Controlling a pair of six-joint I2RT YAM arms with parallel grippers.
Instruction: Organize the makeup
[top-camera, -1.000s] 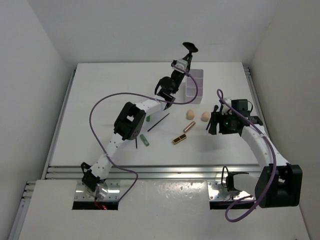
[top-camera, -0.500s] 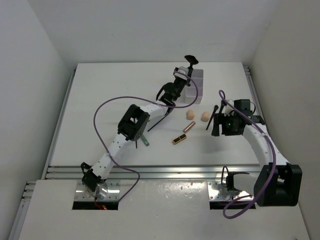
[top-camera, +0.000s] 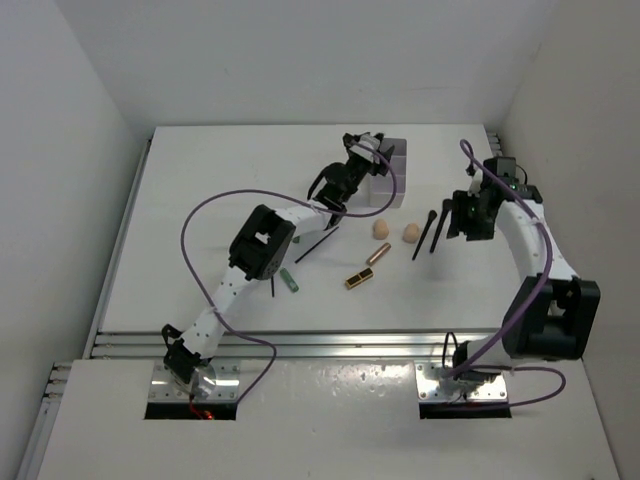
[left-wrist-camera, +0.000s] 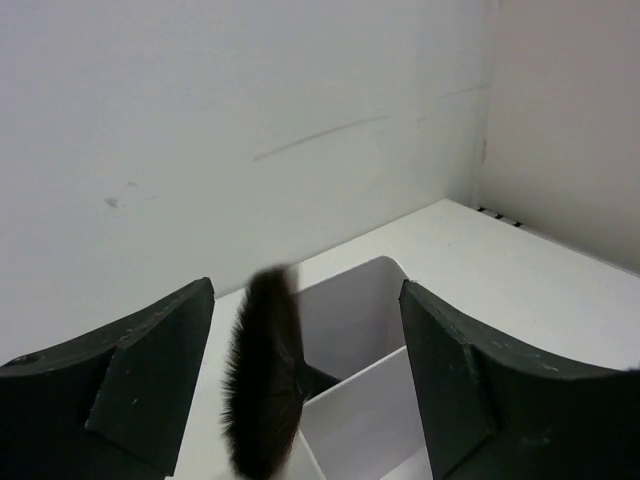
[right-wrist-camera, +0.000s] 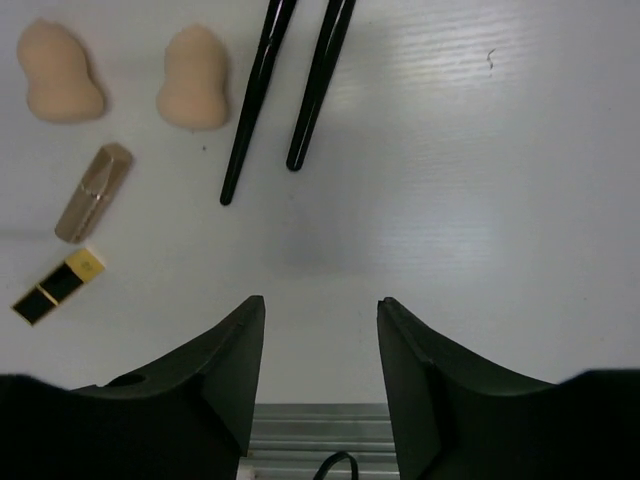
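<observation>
My left gripper (top-camera: 366, 148) hangs open over the white compartmented box (top-camera: 390, 175). Between its fingers, untouched, a black brush head (left-wrist-camera: 262, 390) stands up out of a box compartment (left-wrist-camera: 372, 325). My right gripper (top-camera: 470, 215) is open and empty above the table at the right. In front of it lie two black brushes (right-wrist-camera: 258, 100) (right-wrist-camera: 320, 85), two peach sponges (right-wrist-camera: 62, 85) (right-wrist-camera: 194, 78), a rose-gold tube (right-wrist-camera: 93, 192) and a gold-black lipstick (right-wrist-camera: 58, 287). A thin black stick (top-camera: 315, 243) and a green tube (top-camera: 289, 281) lie by the left arm.
The box stands at the back of the table, near the rear wall. The left arm's purple cable (top-camera: 215, 205) loops above the table's left half. A metal rail (top-camera: 320, 345) runs along the near edge.
My left gripper came down over the box and opened, and the brush dropped into a compartment. My right arm drew back to the far right, uncovering both brushes, and its jaws narrowed.
</observation>
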